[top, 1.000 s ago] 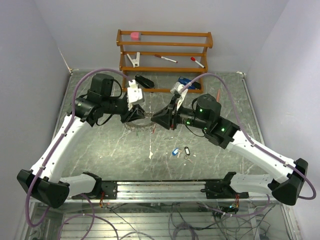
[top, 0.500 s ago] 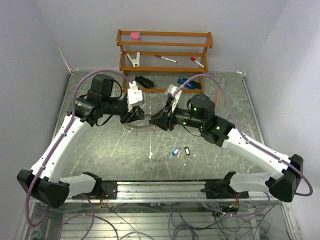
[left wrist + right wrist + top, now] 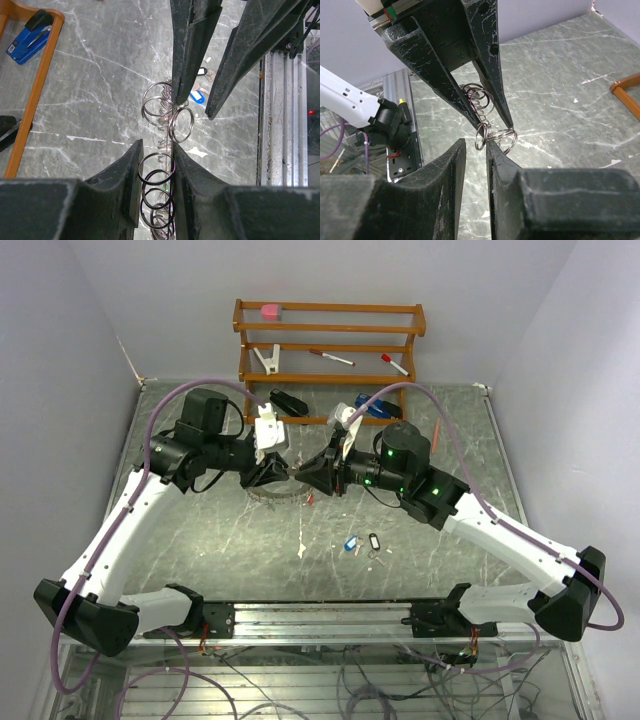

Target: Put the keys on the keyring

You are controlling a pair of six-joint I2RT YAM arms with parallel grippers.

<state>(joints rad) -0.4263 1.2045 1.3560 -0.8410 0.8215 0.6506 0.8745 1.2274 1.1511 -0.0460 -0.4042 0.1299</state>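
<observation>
The keyring is a silvery ring strung with small wire loops, held well above the table. My left gripper is shut on it; in the left wrist view the loops run out from between my left gripper's tips. My right gripper faces it, open with a narrow gap. In the right wrist view my right gripper has its tips at the end loops, nothing between them. Keys with a blue tag and a black tag lie on the table, also in the left wrist view.
A wooden rack at the back holds a pink item, a clamp and red-capped pens. A blue stapler and a black one sit in its bottom level. A small red piece lies near the ring. A metal rail runs along the near edge.
My right gripper has moved left, up to the end of the keyring and close to my left gripper. My left arm and the keys on the table have not moved.
</observation>
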